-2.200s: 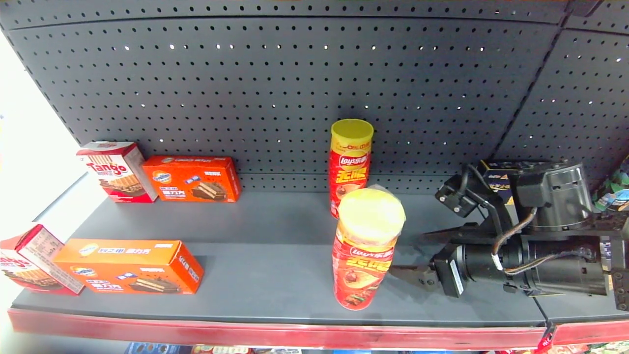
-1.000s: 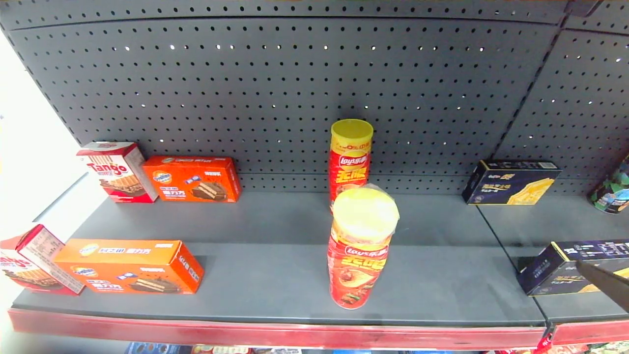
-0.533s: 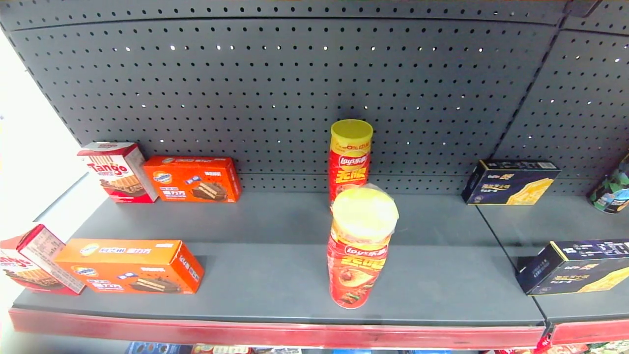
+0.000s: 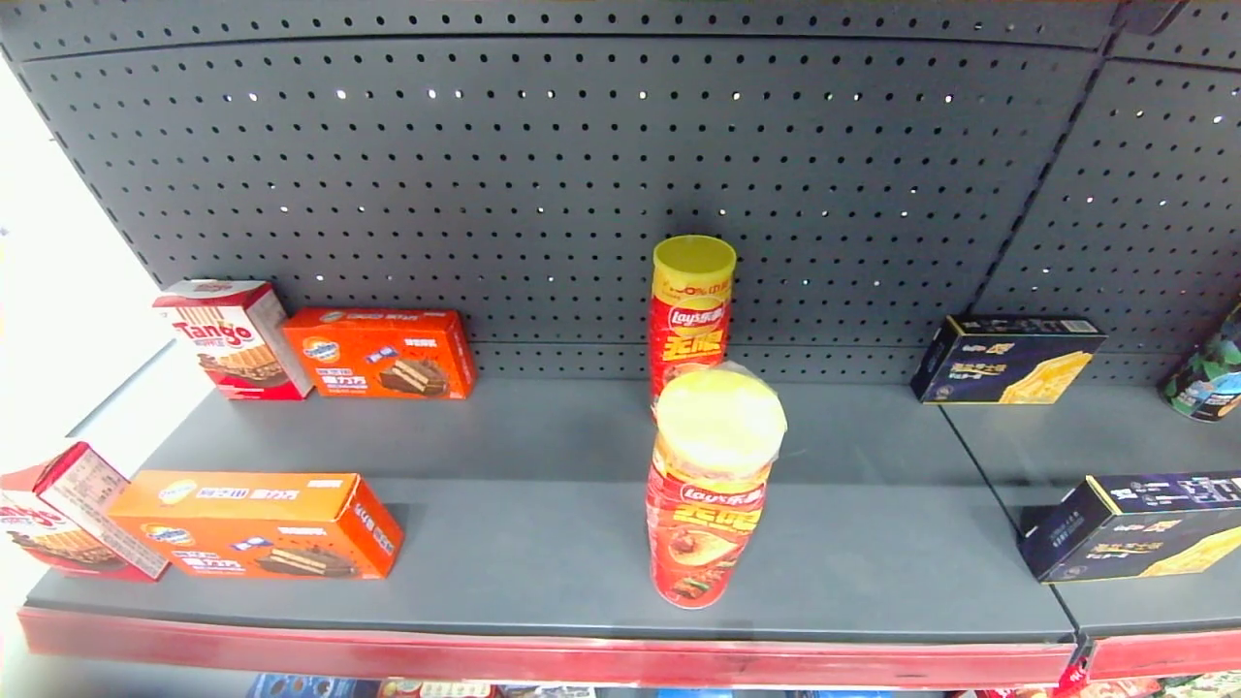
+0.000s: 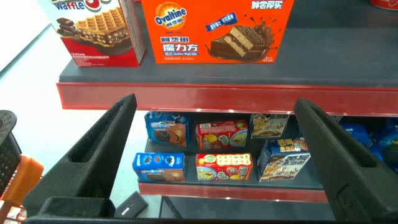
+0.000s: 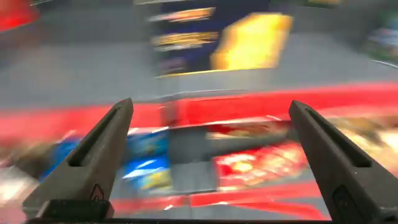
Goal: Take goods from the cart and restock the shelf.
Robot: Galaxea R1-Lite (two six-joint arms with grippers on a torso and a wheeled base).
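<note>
Chip canister (image 4: pixel 715 485) stood upright near the front of the shelf (image 4: pixel 543 543), just ahead of a second canister (image 4: pixel 692 315). Placement judged done, so the next move calls for returning to the cart for more goods. Right gripper (image 6: pixel 211 104) and left gripper (image 5: pixel 214 101) both gaped wide, empty; the right arm had pulled back from beside the canister.

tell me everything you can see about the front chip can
The front can is a tall red tube with yellow lettering and food pictures, like printed card. Its pale yellow lid looks covered in crinkled clear film. It stands upright mid-shelf near the front edge, ahead of the back can, with only the shelf touching it.
</note>
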